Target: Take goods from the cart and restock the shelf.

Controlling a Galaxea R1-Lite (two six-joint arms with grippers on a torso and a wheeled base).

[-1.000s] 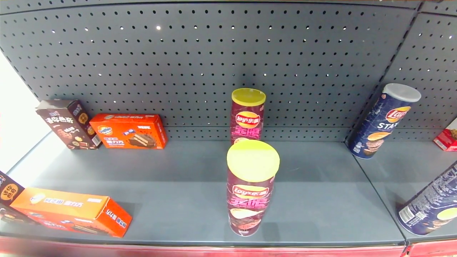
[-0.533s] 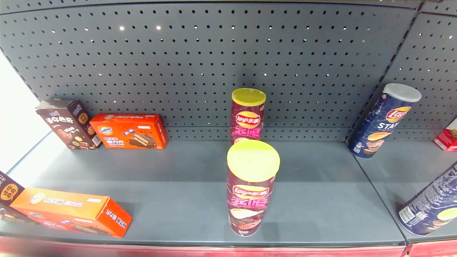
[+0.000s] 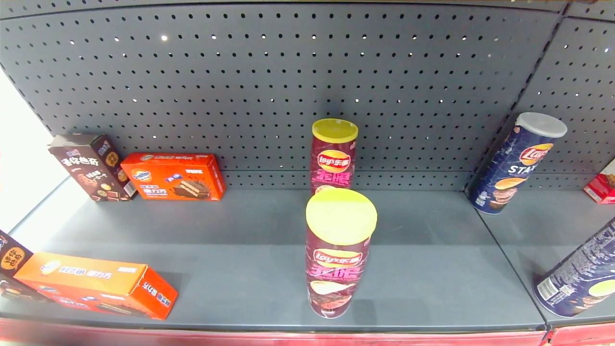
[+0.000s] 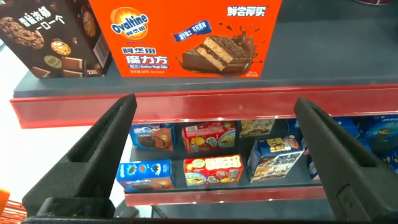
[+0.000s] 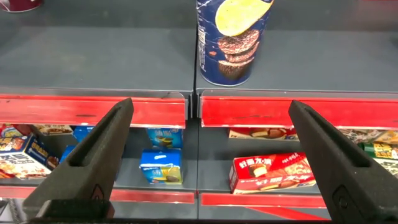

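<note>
Restocking of the shelf [image 3: 230, 250] looks between placements: left pincer [image 4: 214, 102] and right pincer [image 5: 211, 106] hang wide and empty before its red lip [image 5: 155, 112], so the next move likely calls for a fetch from the cart. Bare board lies between the orange box [image 3: 96, 283] at the left front edge and the front chip can [image 3: 338, 250].

- A dark grey perforated back panel [image 3: 269, 86] rises behind the grey shelf [image 3: 230, 250], light glinting through some holes.
- A red strip [image 3: 288, 339] edges the shelf's front.
- Bright white glare [image 3: 17, 149] sits at the left end.
</note>
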